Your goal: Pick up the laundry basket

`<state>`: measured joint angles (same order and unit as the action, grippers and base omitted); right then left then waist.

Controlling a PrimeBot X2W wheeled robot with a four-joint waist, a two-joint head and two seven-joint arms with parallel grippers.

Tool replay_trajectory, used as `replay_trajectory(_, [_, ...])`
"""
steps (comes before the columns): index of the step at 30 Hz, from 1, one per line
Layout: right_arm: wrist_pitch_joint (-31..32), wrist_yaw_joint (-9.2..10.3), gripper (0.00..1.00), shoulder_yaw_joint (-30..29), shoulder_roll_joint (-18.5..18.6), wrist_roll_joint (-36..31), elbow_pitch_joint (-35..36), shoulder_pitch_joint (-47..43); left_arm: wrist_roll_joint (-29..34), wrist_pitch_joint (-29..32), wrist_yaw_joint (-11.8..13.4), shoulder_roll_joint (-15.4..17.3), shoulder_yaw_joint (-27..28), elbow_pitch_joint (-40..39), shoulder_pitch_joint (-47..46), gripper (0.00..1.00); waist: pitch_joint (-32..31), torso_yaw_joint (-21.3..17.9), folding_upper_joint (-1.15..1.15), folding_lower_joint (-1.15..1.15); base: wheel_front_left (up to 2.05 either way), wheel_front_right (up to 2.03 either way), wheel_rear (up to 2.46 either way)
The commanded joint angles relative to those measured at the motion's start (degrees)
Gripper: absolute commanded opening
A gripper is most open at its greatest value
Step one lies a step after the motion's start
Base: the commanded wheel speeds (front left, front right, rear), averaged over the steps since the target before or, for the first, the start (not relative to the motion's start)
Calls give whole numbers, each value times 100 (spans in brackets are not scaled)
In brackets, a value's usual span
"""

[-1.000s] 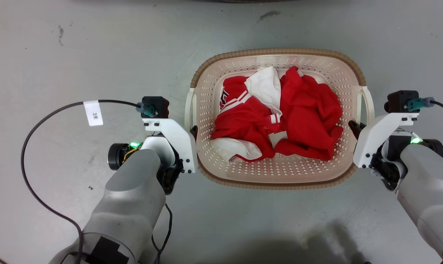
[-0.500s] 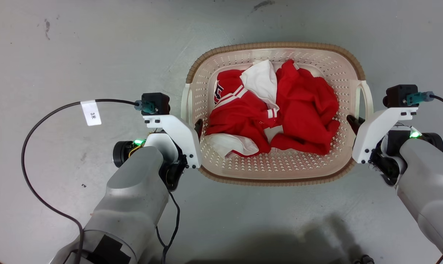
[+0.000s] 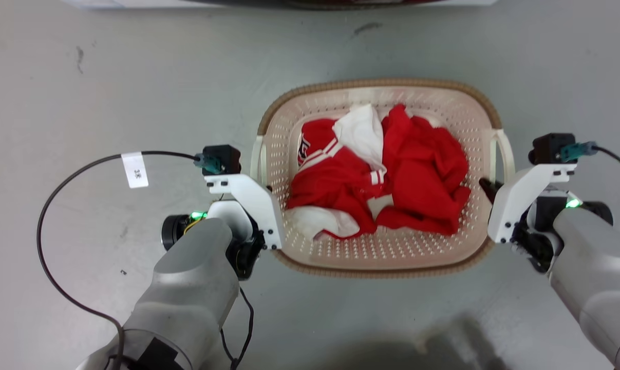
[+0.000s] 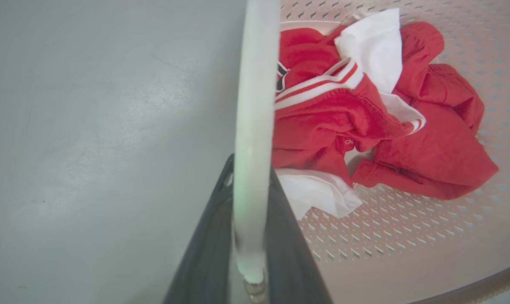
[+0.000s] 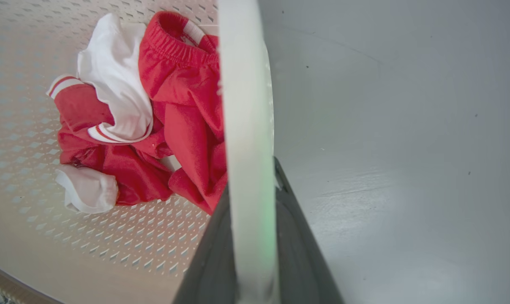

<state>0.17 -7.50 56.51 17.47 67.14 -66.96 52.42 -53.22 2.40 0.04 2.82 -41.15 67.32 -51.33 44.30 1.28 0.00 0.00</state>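
The fingers [image 4: 206,249] of our left gripper [image 4: 251,169] clamp the left handle [image 4: 257,84] of the laundry basket [image 3: 381,82], and our right gripper [image 5: 249,173] clamps its right handle [image 5: 244,84]. The basket sits between them over the floor [image 3: 135,77]. We'd raise both sides together and level, so the red clothes [image 3: 423,169] inside don't slide.

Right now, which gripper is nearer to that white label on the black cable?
Left. The left gripper holds the left handle of the laundry basket, on the same side as the label; the right gripper holds the opposite handle, the whole basket between it and the label.
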Motion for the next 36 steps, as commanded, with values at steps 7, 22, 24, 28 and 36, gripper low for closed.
replay_trajectory(7, [382, 0, 0, 156, -80, 193, 69, -301, -376, 496, 13, -2, -261, 32, 197, 0, -709, 33, 0, 0, 0, 0, 0])
replay_trajectory(22, [1363, -7, 0, 422, -243, 546, 19, -698, -888, 1362, -94, -11, -595, 340, 479, 0, -2455, -30, 0, 0, 0, 0, 0])
replay_trajectory(24, [1454, -8, 0, 439, -289, 577, -9, -717, -910, 1422, -116, -8, -600, 404, 506, 0, -2660, -55, 0, 0, 0, 0, 0])
replay_trajectory(28, [1730, -8, 0, 481, -399, 660, -72, -758, -964, 1610, -170, 31, -592, 504, 576, 0, -3065, -101, 0, 0, 0, 0, 0])
replay_trajectory(36, [2173, -13, 0, 506, -570, 811, -200, -858, -994, 1897, -205, 150, -630, 587, 723, 0, -3727, -135, 0, 0, 0, 0, 0])
